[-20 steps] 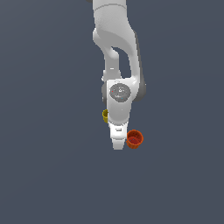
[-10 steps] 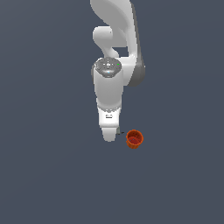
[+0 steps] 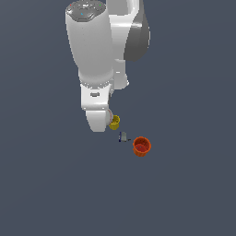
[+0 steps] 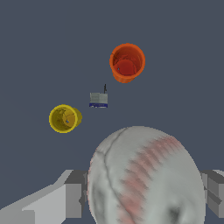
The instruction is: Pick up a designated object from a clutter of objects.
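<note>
We are seeing the white ball (image 4: 146, 177) gripped between the gripper's (image 4: 144, 192) fingers (image 4: 72, 199), filling the wrist view; being round, it is showing no long axis, its red-stitched seam running diagonally. In the exterior view's centre the arm is probably hiding it. On the plain dark grey floor (image 3: 184, 193) the yellow cup (image 3: 115, 122), grey-blue piece (image 3: 123, 137) and orange-red cup (image 3: 141, 146) are sitting apart.

No readable text, labels or numbers anywhere; white ball (image 4: 146, 177) has only faint red stitch-like marks, no lettering.
</note>
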